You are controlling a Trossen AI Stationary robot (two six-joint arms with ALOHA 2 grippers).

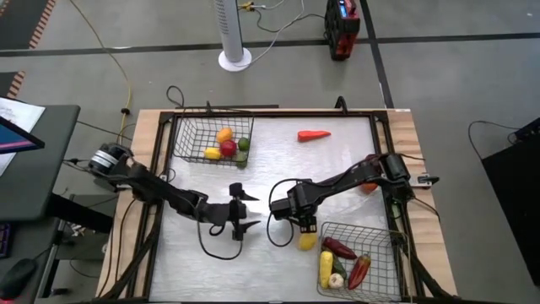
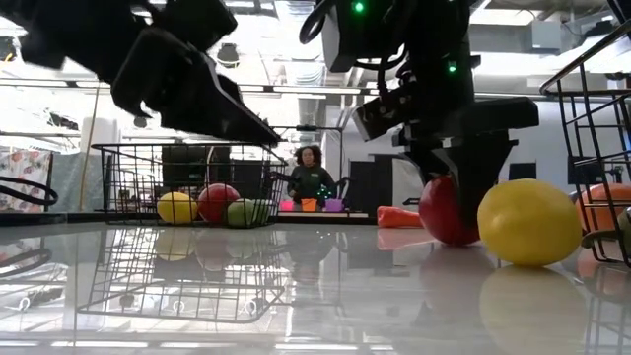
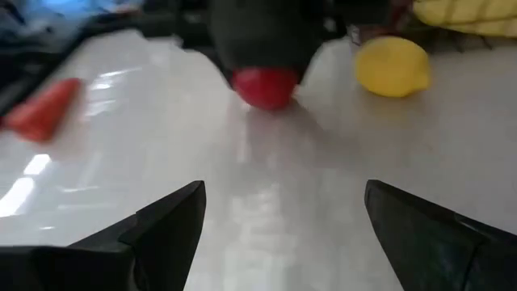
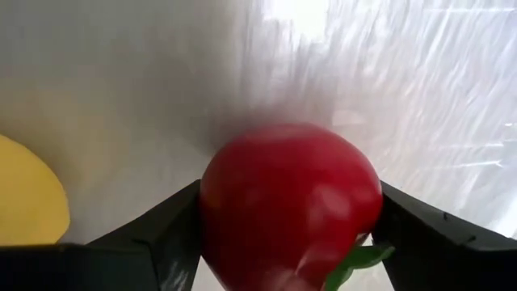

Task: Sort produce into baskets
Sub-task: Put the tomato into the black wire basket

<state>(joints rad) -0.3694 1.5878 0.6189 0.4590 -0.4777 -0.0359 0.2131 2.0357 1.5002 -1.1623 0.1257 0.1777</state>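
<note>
A red round fruit with a green leaf lies on the table in front of the near right basket, between the fingers of my right gripper, which is shut on it. A yellow lemon lies right beside it. My left gripper is open and empty, level above the table's middle, pointing at the red fruit. The far left basket holds yellow, red, green and orange round fruits. The near right basket holds long yellow and red pieces and a white garlic. An orange carrot lies at the far middle. My right gripper pinches the red fruit by its two opposite sides between its two fingers. The fingers come from above, pointing down. In the low view the fruit's underside is at the table top, upright between the fingers.
An orange round fruit lies under my right arm by the table's right edge. A cable loops on the table near my left gripper. A person sits in the room beyond the table. There is bare table between the baskets.
</note>
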